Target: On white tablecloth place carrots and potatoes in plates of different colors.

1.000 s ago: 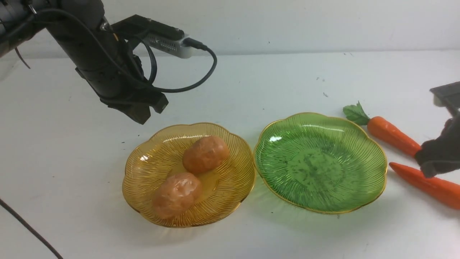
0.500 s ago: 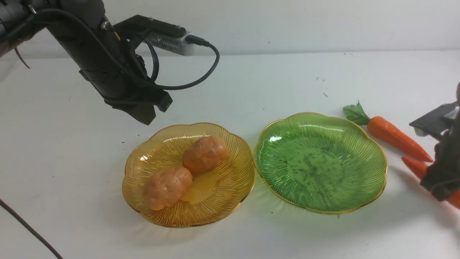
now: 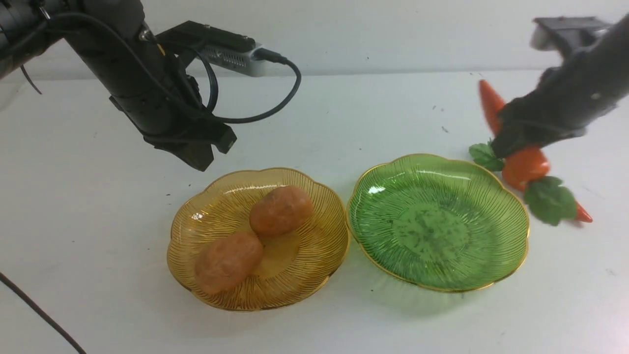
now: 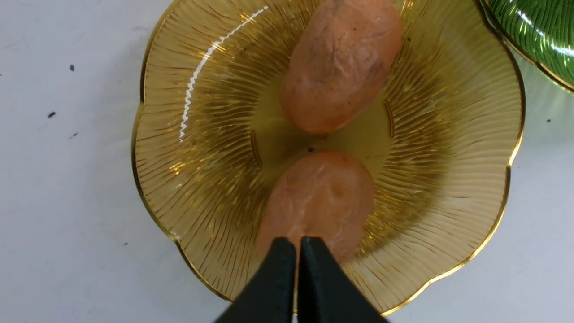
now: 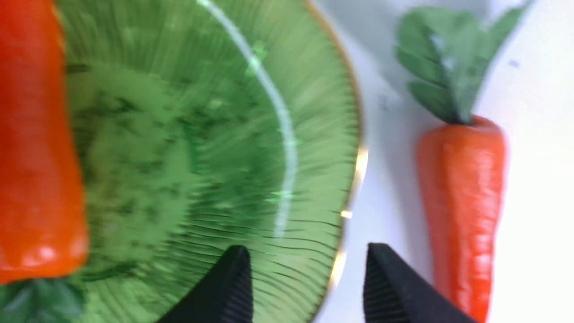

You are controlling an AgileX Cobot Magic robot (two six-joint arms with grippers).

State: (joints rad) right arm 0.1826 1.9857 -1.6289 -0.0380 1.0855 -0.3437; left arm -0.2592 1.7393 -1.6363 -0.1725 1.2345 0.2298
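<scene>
On the white tablecloth (image 3: 98, 221) the amber plate (image 3: 314, 246) holds both potatoes (image 3: 281, 210) (image 3: 228, 262). The green plate (image 3: 437, 226) beside it is empty. My left gripper (image 3: 191, 160) hangs shut and empty above the amber plate's far left rim; in its wrist view the gripper (image 4: 298, 240) overlaps the nearer potato (image 4: 320, 197). My right gripper (image 3: 499, 145) is raised at the green plate's far right. Its jaws (image 5: 305, 251) stand apart with nothing between the tips. One carrot (image 3: 525, 164) is off the cloth beside it, tip upward, blurred (image 5: 36, 157). The other carrot (image 3: 481, 153) lies on the cloth (image 5: 462, 188).
A black cable (image 3: 34, 309) crosses the near left corner of the cloth. The left wrist camera (image 3: 231, 49) with its looping cable juts out above the amber plate's far side. A pale wall closes the back.
My right gripper swung left from the right edge to the green plate's far right. One carrot left the cloth and turned tip up. The nearer potato rolled slightly left.
</scene>
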